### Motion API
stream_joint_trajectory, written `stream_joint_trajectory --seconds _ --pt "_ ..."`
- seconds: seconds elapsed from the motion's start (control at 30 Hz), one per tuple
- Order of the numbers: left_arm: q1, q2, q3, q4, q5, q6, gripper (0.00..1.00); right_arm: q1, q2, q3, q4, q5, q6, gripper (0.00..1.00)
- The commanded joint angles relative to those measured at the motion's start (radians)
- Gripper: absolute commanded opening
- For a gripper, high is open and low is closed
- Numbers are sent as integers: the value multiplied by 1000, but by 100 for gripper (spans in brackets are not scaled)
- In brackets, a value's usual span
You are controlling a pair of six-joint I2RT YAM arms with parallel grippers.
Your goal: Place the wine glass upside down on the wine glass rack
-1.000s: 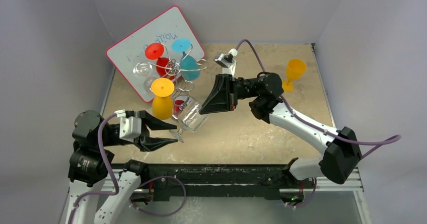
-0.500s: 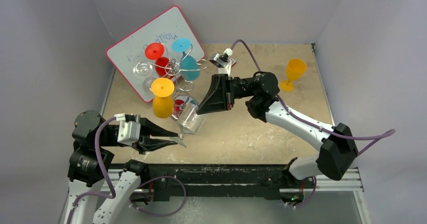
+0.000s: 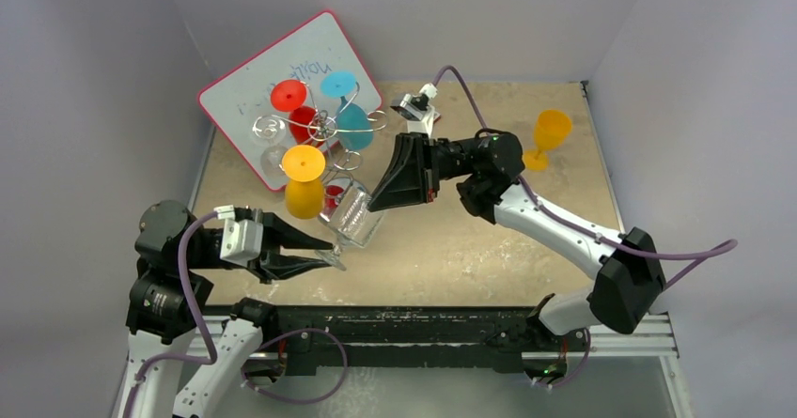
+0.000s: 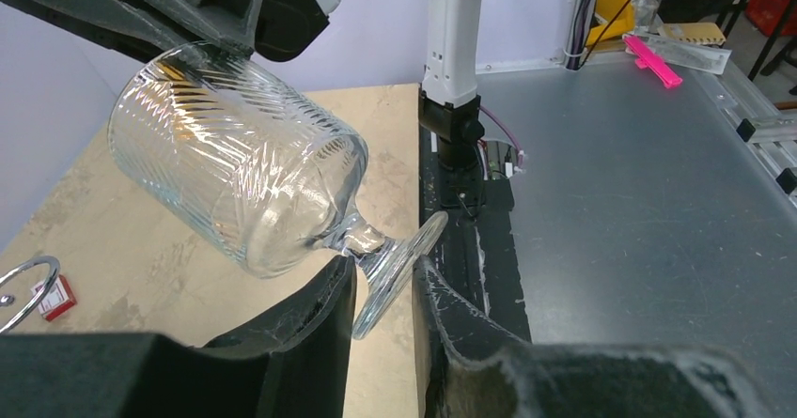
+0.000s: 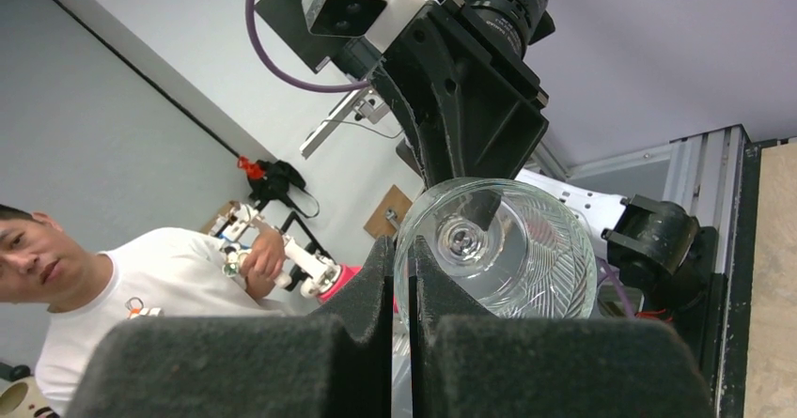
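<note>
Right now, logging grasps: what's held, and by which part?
Right gripper pinches the clear wine glass by its rim; left gripper straddles its foot, grip uncertain.

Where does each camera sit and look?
Top external: above and behind the arms, looking down at the table, arms and wine glass rack.
Left wrist: on the left arm, looking past the left gripper at the foot of the wine glass.
Right wrist: on the right arm, facing the left arm past the right gripper pinching the rim.
Shared: all three show the wine glass.
</note>
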Motion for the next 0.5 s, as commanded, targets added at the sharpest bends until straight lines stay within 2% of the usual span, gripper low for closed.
stream_joint_trajectory --seconds 0.0,0.03,0.13,0.17,0.27,0.47 --pt "5 17 33 20 26 23 24 5 -9 70 99 33 24 0" --pt "4 18 32 20 29 23 21 5 -7 72 99 33 25 0" --pt "3 23 35 24 36 30 3 5 -4 75 99 33 26 0" --pt "3 25 39 25 35 35 0 6 -4 74 97 35 26 0" --pt "3 34 56 20 37 51 0 5 -10 60 94 43 26 1" --pt "2 42 79 12 42 70 0 5 -38 27 43 64 -7 25"
